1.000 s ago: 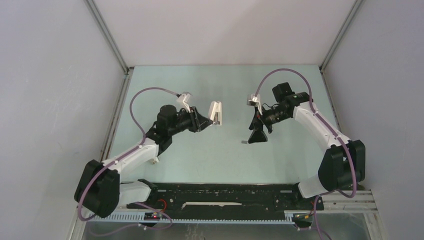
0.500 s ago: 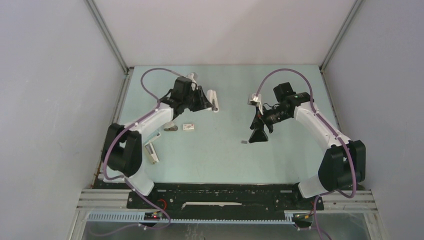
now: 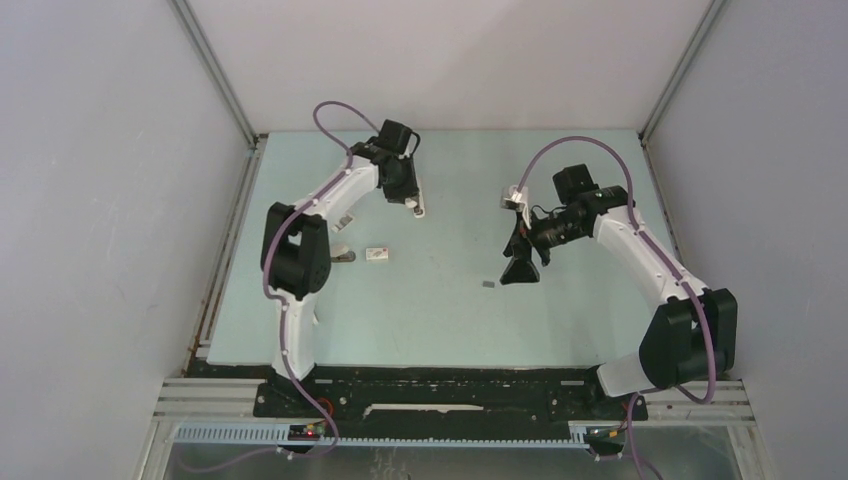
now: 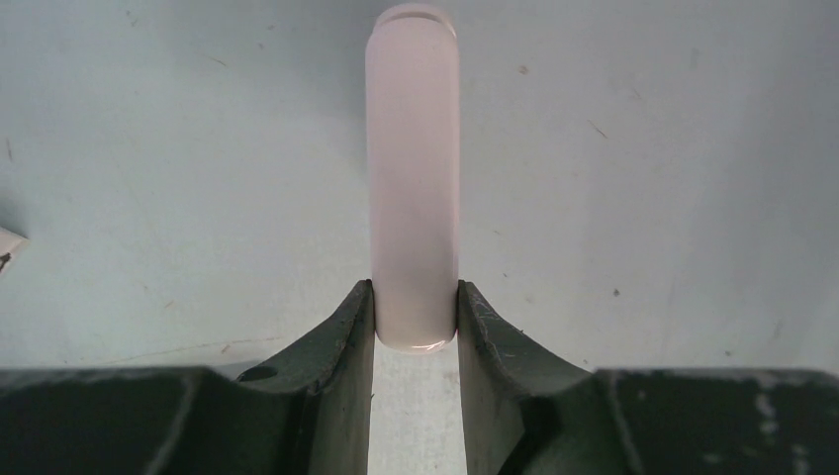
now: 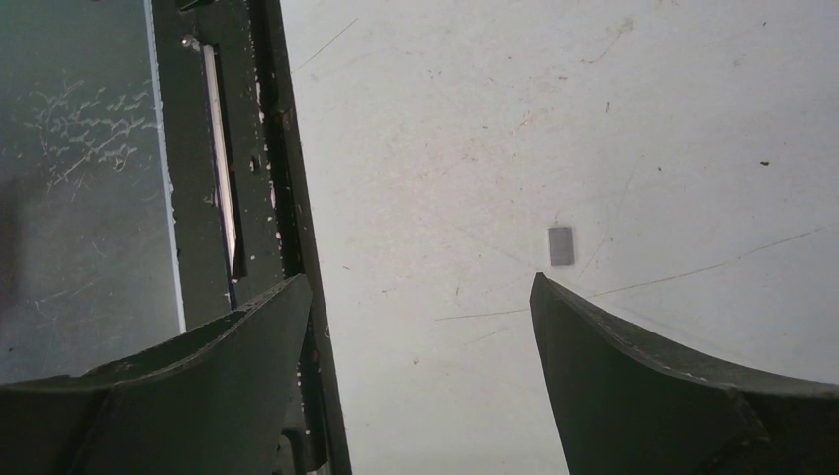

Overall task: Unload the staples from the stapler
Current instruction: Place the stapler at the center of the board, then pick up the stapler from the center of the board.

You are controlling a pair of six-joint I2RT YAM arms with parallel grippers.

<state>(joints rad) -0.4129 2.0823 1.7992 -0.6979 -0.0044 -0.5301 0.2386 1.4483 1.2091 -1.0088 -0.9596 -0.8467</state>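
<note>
Top view first. The left arm (image 3: 335, 195) is stretched way out toward the back of the bench (image 3: 440, 320), with its wrist tipped down over the stapler (image 3: 416, 200). The left jaws are clamped on the stapler, which from up here is just a small pale bar poking out toward the arm bases. Can't tell if it's touching the bench or sitting just off it. The right arm (image 3: 630, 240) is bent at the elbow with the wrist pointing down, well to the right of the stapler. The right jaws are spread wide with nothing in them. The staples (image 3: 488, 284) are a tiny grey strip lying flat on the bench, right of the stapler and nearer the arm bases, just beside the right jaws. A small white box (image 3: 377, 254) sits left of the stapler, also nearer the bases.

Left wrist view: both fingers (image 4: 346, 336) press against the sides of the stapler (image 4: 413, 168) at its near end. The rest of it runs straight away from the camera to a rounded tip. Its top face is pale, slightly pinkish.

Right wrist view: the two fingers (image 5: 633, 366) stand far apart with bare bench between them. The staples (image 5: 561, 245) lie just past the tip of the finger on the picture's right, not touching it. A black rail (image 5: 262, 148) runs beyond the other finger.
</note>
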